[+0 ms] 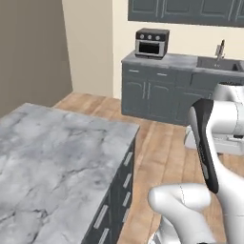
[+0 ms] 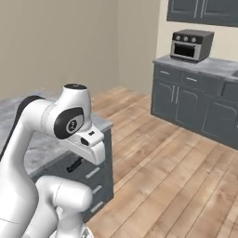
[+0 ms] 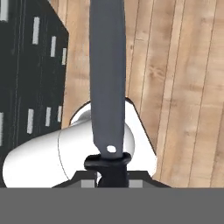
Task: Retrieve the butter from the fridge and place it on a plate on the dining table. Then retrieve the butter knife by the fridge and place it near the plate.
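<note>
**Knife in the gripper, still to be laid by the plate**

You have the butter knife in hand: in the hand view its dark handle sits clamped between the fingers of the gripper, which is closed tight on it, and the grey blade runs straight away from the hand over the wooden floor. In the right base view the gripper hangs low under the arm's wrist, beside the dark drawer fronts of the island, below the level of its top.

The marble worktop of the dining table lies to the left of the arm in the left base view. The stretch of it that you can see carries no plate and no butter, so you cannot confirm from here that the butter step is finished; with the knife already held, it is probably done.

On the far side of the room stand grey cabinets with a toaster oven on top and a sink to its right.

What is left, as a judgement: find the plate and set the knife down near it on the worktop.
</note>
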